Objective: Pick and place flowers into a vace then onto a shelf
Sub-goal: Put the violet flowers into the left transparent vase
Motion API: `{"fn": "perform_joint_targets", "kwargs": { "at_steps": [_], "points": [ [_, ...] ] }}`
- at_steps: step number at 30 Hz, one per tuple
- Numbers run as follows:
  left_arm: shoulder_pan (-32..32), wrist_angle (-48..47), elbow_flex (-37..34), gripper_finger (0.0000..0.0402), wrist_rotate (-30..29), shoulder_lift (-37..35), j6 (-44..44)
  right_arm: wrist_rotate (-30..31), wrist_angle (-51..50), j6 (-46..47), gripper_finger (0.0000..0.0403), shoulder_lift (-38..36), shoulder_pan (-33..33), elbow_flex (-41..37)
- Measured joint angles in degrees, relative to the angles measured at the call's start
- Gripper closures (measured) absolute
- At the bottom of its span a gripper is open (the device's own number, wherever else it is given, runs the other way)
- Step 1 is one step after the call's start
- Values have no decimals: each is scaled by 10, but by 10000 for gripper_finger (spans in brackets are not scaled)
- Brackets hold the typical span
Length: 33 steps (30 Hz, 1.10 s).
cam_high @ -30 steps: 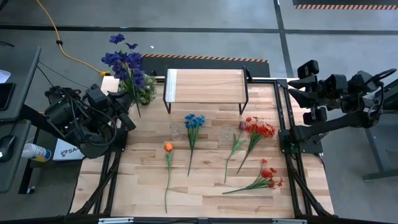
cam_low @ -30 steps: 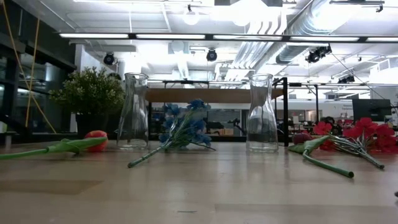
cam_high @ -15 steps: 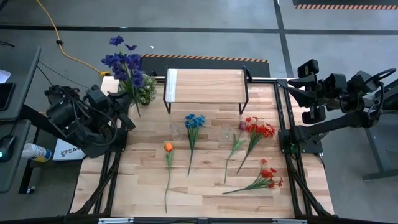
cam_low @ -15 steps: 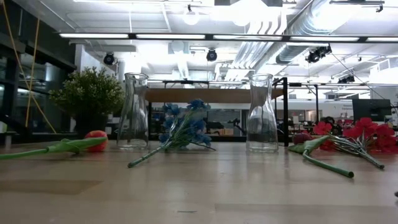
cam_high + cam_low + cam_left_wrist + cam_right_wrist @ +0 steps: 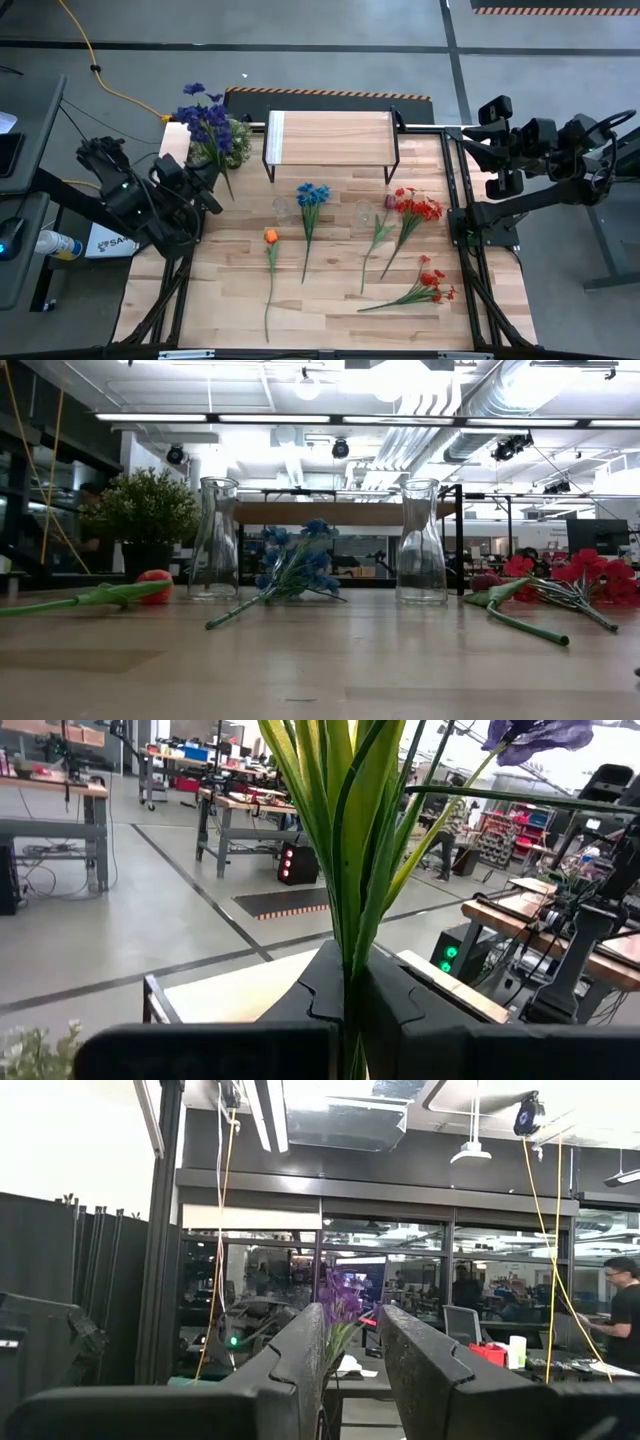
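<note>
A: A wide workshop is seen behind the plank worktop, where the shelf stands at the far edge and two glass vases sit empty before it.

B: The purple flowers are held aloft at the far left corner, their stems clamped in the closed left pincer. The stems could be snagged on a narrow vase neck, and the vase tipped.

A: The right pincer is parked off the worktop, narrowly parted, nothing gripped. The remaining flowers lie flat.
</note>
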Motion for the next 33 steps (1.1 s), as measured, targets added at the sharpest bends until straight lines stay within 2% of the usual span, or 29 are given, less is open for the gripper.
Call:
{"fn": "perform_joint_targets", "kwargs": {
  "at_steps": [6, 19, 33],
  "points": [
    [0, 0, -46, 357, 0, -11, -47, 3, 0, 0, 308, 3, 0, 0],
    [0, 2, -97, 357, -1, -11, -130, 39, 0, 0, 308, 30, 0, 0],
    [0, 113, -142, 357, -1, 11, -131, 39, 0, 0, 308, 30, 0, 0]
  ]
}}
